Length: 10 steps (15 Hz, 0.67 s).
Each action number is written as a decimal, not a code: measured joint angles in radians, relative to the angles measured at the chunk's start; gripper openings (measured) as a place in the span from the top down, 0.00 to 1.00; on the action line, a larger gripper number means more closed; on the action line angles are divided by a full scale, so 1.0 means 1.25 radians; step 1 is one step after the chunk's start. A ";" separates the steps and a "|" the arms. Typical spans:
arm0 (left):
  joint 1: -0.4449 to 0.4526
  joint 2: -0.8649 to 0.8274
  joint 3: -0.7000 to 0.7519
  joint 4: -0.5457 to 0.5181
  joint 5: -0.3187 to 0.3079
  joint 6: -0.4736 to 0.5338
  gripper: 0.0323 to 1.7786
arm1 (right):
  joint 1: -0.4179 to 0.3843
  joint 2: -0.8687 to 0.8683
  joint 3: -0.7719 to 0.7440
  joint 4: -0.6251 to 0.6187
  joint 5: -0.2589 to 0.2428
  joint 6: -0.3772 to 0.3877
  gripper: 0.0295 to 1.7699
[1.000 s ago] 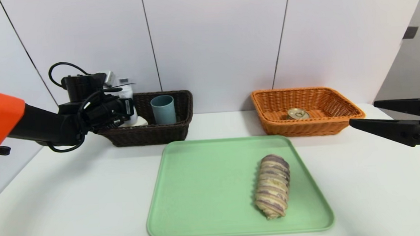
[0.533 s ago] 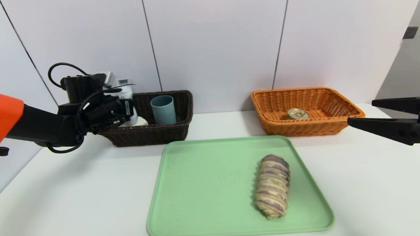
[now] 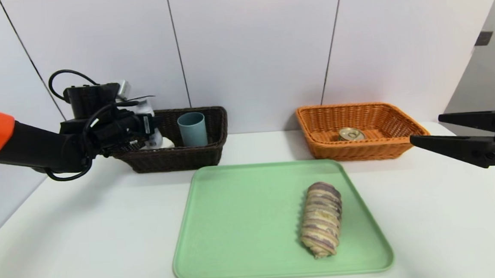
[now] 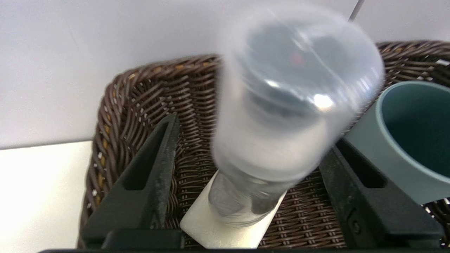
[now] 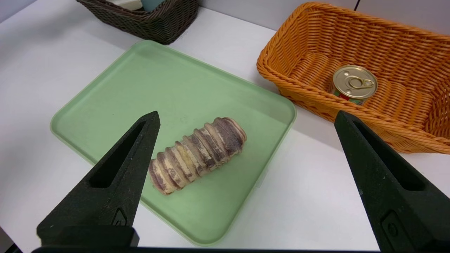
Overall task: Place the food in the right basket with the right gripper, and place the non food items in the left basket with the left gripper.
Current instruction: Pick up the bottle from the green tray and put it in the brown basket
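My left gripper (image 3: 150, 127) hangs over the left end of the dark brown left basket (image 3: 175, 158). Its fingers are open on either side of the white bottle (image 4: 281, 105) with the clear cap, with a gap on each side. The bottle's base rests on the white soap bar (image 4: 211, 228) on the basket floor. The blue-grey cup (image 3: 192, 128) stands upright beside them. The bread roll (image 3: 321, 219) lies on the green tray (image 3: 244, 225). The tin can (image 3: 350, 134) sits in the orange right basket (image 3: 360, 151). My right gripper (image 3: 425, 129) is open and empty at the table's right edge, next to that basket.
Both baskets stand along the back wall, the dark one left and the orange one right, with the tray in front between them. White table surface lies bare to the left and right of the tray.
The left gripper's fingers have opened and let go of the bottle, and the arm has drawn back a little to the left. The right gripper has barely shifted.
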 joint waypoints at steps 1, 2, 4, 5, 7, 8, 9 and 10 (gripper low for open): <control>0.000 -0.010 0.001 0.000 0.000 0.000 0.25 | 0.000 -0.001 -0.001 0.000 0.000 0.000 0.03; 0.000 -0.022 0.002 0.000 0.000 0.000 0.23 | 0.000 -0.002 -0.001 0.000 0.000 0.000 0.03; 0.000 -0.049 0.002 0.002 0.000 0.001 0.19 | 0.000 -0.006 -0.001 0.000 0.001 0.001 0.03; 0.000 -0.063 0.002 0.006 0.000 0.002 0.17 | 0.000 -0.009 -0.001 0.000 0.001 0.001 0.03; 0.000 -0.095 0.000 0.011 0.000 0.003 0.14 | 0.000 -0.014 0.000 0.000 0.001 0.002 0.03; 0.000 -0.112 -0.002 0.016 0.000 0.004 0.13 | 0.000 -0.016 0.000 0.000 0.001 0.002 0.03; 0.000 -0.130 -0.004 0.027 0.000 0.005 0.12 | 0.000 -0.019 0.001 0.000 0.000 0.002 0.03; 0.000 -0.148 -0.006 0.042 0.000 0.006 0.11 | 0.000 -0.022 0.001 0.000 0.000 0.003 0.03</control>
